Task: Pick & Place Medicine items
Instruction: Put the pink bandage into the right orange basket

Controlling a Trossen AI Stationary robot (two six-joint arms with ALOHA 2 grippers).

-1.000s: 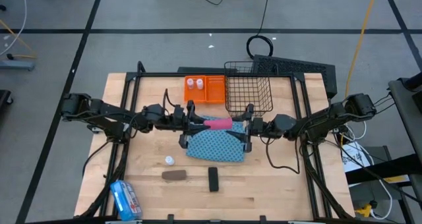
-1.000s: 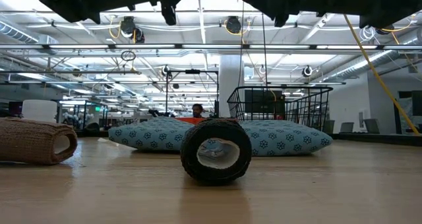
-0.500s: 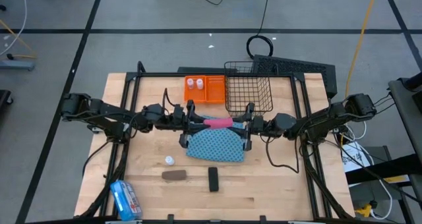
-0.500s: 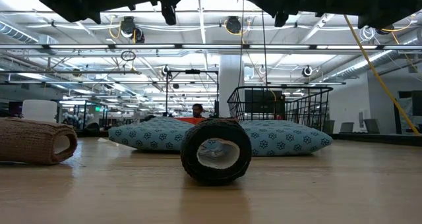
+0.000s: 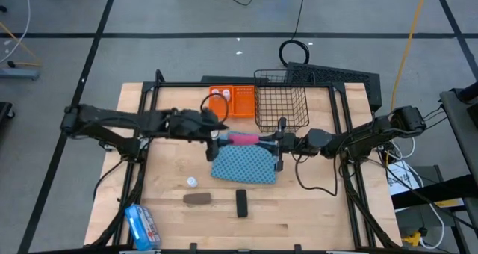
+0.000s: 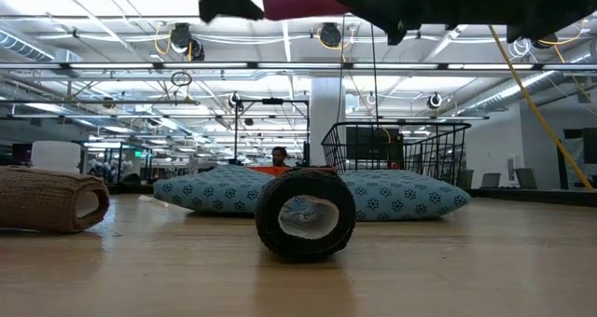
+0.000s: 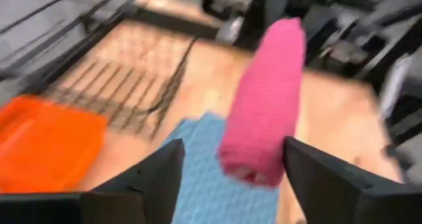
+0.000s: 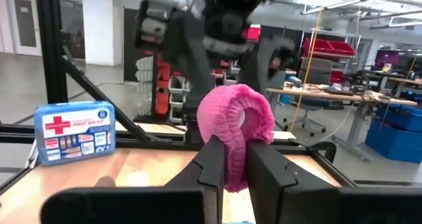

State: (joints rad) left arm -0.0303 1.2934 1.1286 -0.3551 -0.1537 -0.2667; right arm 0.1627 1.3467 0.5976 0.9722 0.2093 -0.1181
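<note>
we see the right gripper pinching one end of the pink roll above the blue cloth, the left gripper spread beside it, so the cantilevered roll may slip free.

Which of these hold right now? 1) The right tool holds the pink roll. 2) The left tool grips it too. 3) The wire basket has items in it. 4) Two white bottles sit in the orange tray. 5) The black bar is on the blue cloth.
1) True: the right tool is shut on the pink roll.
2) False: the left tool is open, its fingers clear of the roll.
3) False: the wire basket looks empty.
4) True: two white bottles stand in the orange tray.
5) False: the black bar lies on bare wood, apart from the blue cloth.
</note>
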